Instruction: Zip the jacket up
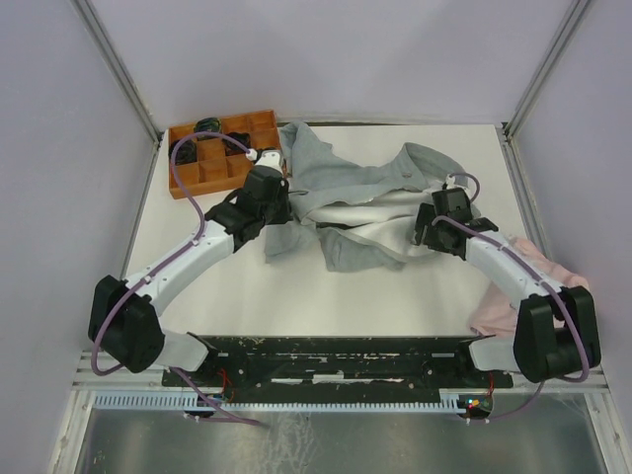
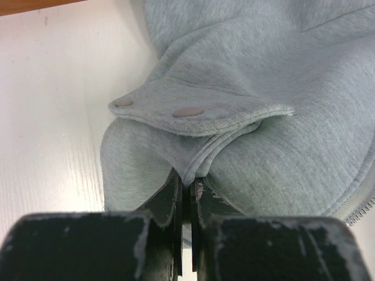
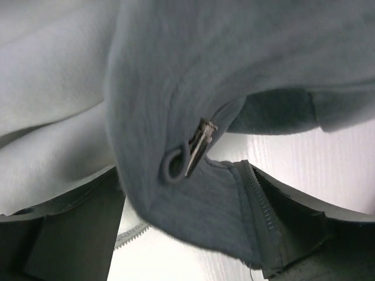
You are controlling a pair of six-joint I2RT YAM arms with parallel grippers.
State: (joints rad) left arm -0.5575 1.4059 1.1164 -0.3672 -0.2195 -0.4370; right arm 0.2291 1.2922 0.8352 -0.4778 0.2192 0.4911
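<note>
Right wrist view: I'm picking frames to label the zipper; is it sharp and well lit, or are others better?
Right wrist view: zipper pull sharp, jacket shadowed against a bright table. Left wrist view: even light, crisp detail. Top external view: soft light, zipper too small.

white table, pale lilac walls, metal corner posts

jacket: matt grey fleece | zipper pull: metal | table: smooth white
</note>
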